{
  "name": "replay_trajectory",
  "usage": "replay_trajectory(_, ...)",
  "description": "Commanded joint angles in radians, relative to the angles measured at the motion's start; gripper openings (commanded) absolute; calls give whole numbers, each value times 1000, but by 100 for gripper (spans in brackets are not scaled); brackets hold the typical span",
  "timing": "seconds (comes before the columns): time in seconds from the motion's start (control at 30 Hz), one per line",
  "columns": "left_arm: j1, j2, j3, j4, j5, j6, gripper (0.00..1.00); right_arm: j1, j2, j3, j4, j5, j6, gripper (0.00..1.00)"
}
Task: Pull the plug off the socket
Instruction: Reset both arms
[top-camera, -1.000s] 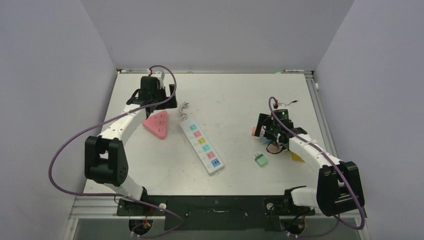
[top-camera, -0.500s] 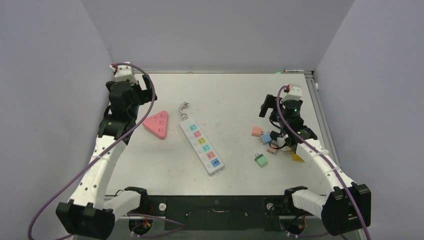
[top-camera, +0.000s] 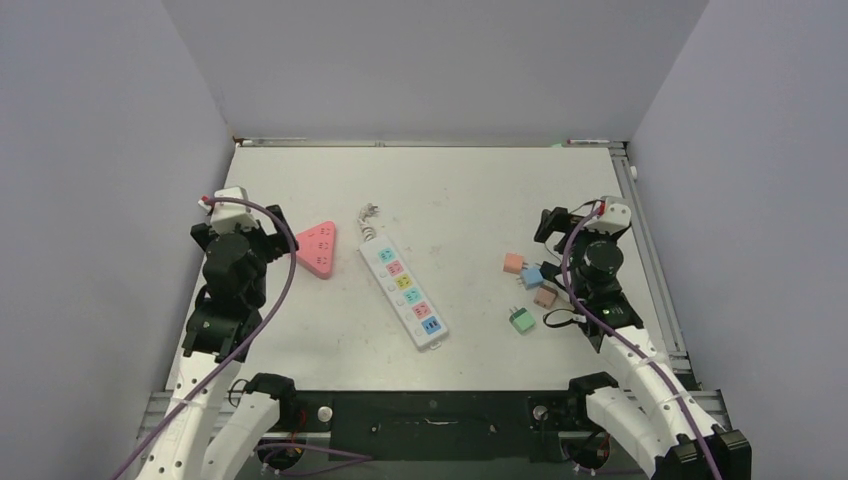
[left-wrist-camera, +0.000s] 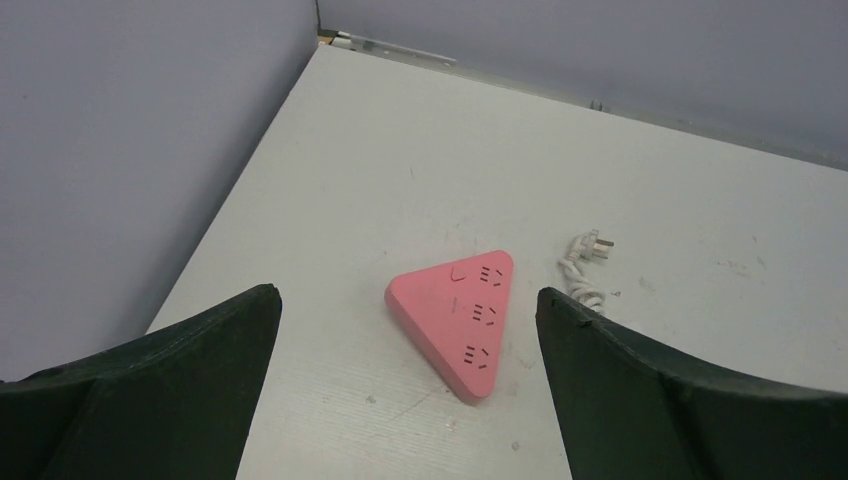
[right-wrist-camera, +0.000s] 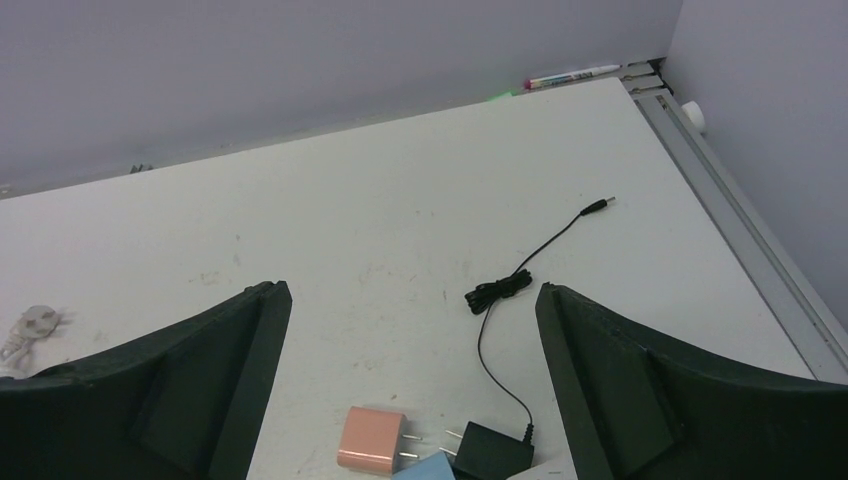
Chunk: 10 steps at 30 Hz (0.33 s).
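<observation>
Bench (top-camera: 470, 190): we are looking at a white, scuffed top.
Plugs: the green plug (top-camera: 521, 320) and three pastel plugs (top-camera: 531, 275) are lying loose, right of the power strip (top-camera: 404, 283); we are seeing none seated.
Handling: we are judging them light, rigid, slick; gripping the flat body sides, not prongs.
Jaws: left jaws and right jaws are both gaping, grasping nothing.

The top camera shows you the whole table (top-camera: 470, 180) from above and behind the arm bases, facing the back wall. The left wrist camera looks forward and down between its fingers (left-wrist-camera: 150, 400), close on the pink socket (left-wrist-camera: 462, 320), which the top view also holds. The right wrist camera faces the far right corner over the black cable (right-wrist-camera: 520, 275); both wrist views catch the white plug (left-wrist-camera: 597, 243).
</observation>
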<state>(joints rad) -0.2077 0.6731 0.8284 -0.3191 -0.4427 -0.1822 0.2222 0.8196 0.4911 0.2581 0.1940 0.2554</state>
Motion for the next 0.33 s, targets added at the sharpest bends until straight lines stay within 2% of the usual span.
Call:
replay_trajectory(0.0, -3, -15, -3, 13, -24, -12, 96, -4, -10, 8, 94, 36, -26, 100)
replay_trajectory(0.3, -3, -16, -1, 2, -36, -23, 96, -5, 5, 19, 91, 37, -27, 100)
